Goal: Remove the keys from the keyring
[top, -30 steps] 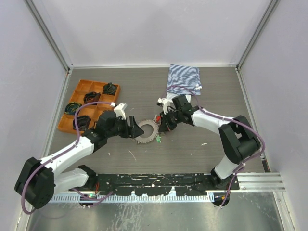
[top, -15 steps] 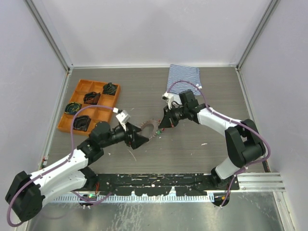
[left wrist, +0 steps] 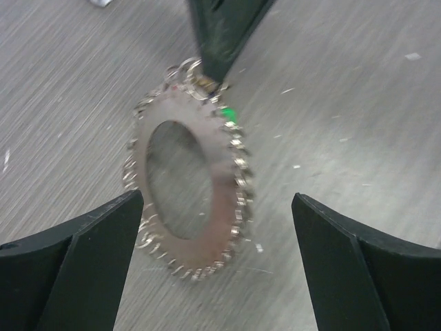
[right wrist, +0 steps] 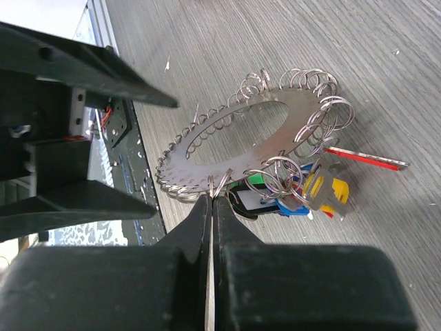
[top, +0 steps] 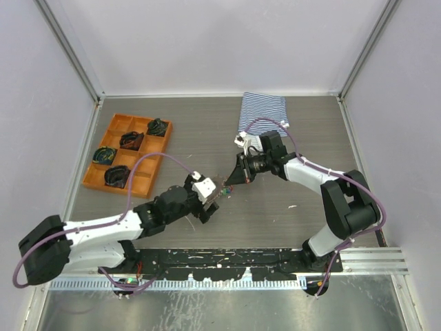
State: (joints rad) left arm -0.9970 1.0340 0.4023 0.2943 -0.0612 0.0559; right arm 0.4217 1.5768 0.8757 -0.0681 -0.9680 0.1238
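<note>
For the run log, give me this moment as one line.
left gripper open, facing keyring | right gripper shut on keyring rim | keys attached

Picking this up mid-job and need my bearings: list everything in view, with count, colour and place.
keyring: one, silver metal disc with a hole, small wire rings all round its edge, table centre between the grippers
keys: at least four, red, yellow, blue and green heads, bunched on rings at the keyring's edge
tray: one, orange, far left of the table
dark bundles: four, black, in separate tray compartments
cloth: one, blue-white striped, far edge, right of centre
table: one, grey wood grain
left gripper: one, black, open, a finger on either side of the keyring
right gripper: one, black, shut on a wire ring at the keyring's edge
</note>
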